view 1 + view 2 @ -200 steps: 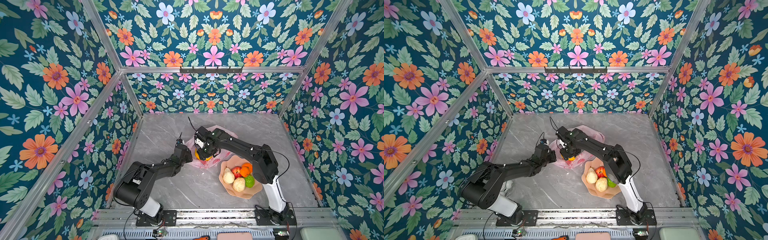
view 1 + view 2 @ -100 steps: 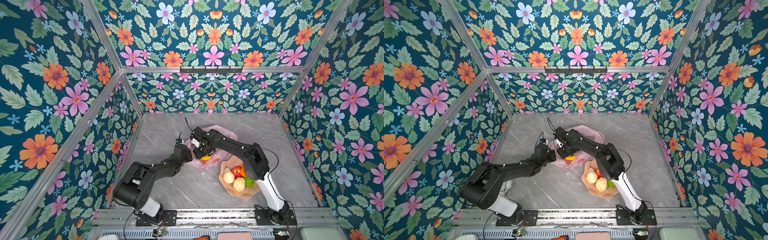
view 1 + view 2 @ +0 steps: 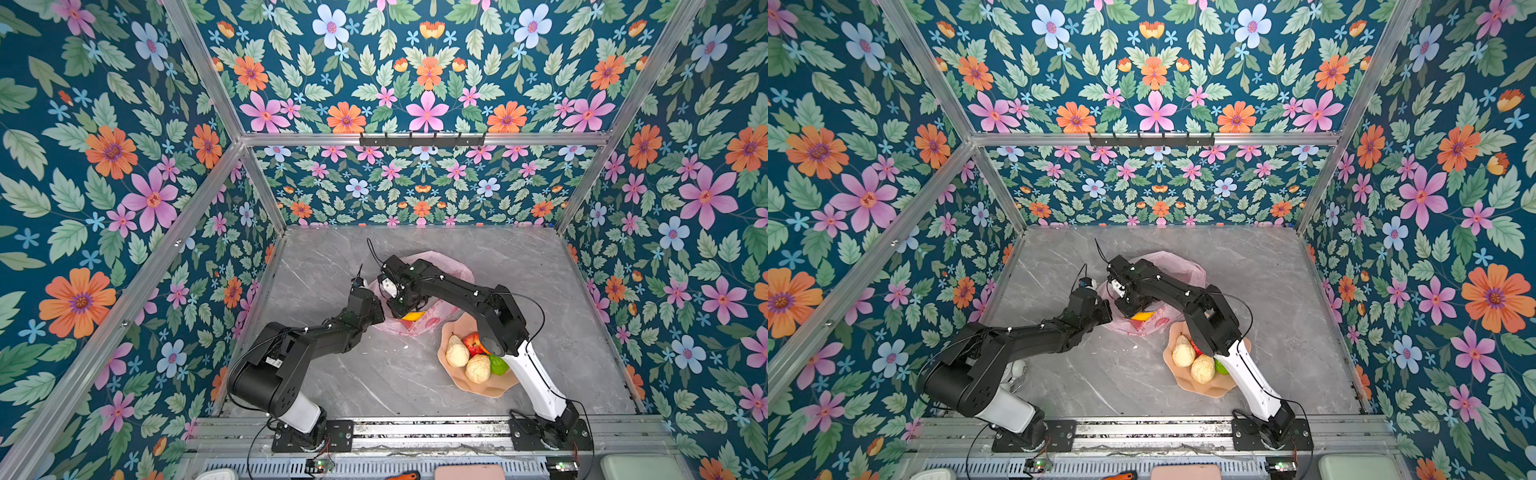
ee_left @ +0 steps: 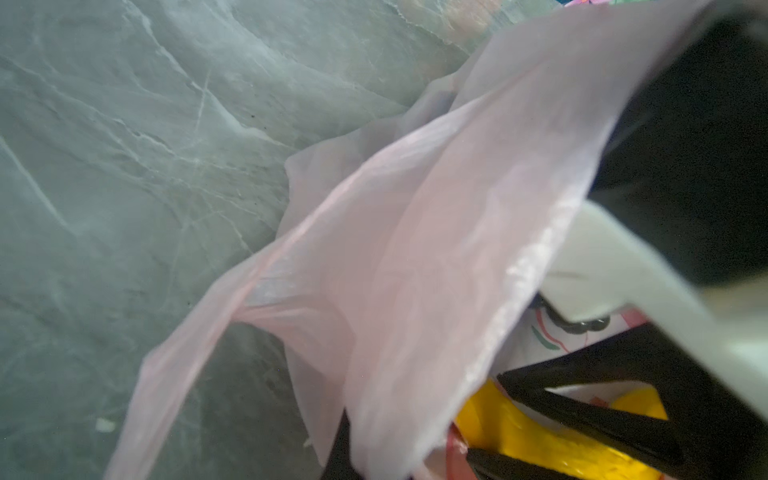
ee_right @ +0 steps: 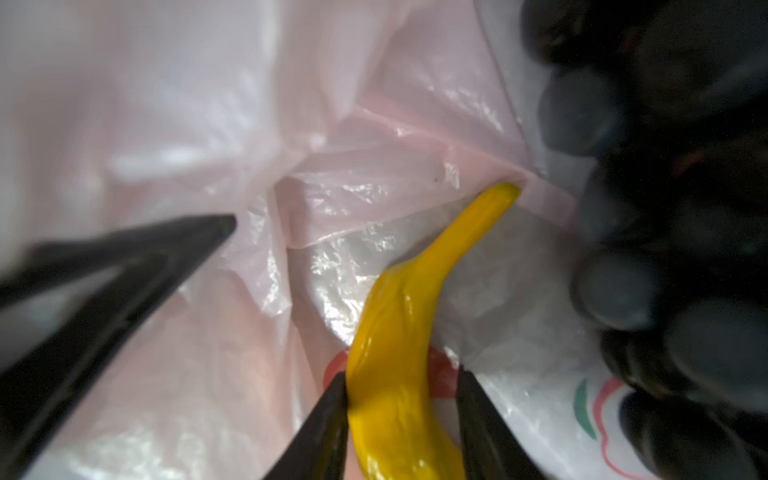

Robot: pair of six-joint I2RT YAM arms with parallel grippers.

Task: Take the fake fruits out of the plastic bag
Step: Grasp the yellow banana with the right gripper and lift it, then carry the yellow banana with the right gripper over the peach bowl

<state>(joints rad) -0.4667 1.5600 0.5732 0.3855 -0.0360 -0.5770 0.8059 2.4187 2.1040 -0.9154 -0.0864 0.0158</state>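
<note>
The pale pink plastic bag [image 3: 453, 270] [image 3: 1183, 266] lies mid-table with its mouth held up. My left gripper [image 3: 376, 309] [image 4: 361, 457] is shut on the bag's edge film. My right gripper [image 3: 405, 309] [image 5: 401, 399] reaches inside the bag, its jaws on either side of the yellow banana [image 5: 399, 374] [image 3: 413, 316]. One finger touches the banana and a narrow gap shows at the other. A dark purple grape bunch [image 5: 665, 291] lies in the bag beside the banana. Out of the bag are a red apple [image 3: 471, 341], a green fruit [image 3: 498, 365] and two cream pieces [image 3: 456, 351].
Those fruits rest in a peach scalloped bowl [image 3: 490, 388] [image 3: 1204, 390] at the front right, partly under my right arm. Flowered walls close in the grey marble table [image 3: 374, 374] on three sides. A metal rail [image 3: 415, 428] runs along the front edge.
My right gripper has pushed deeper into the bag, and its jaws have narrowed round the banana. The left arm holds the bag edge as before.
</note>
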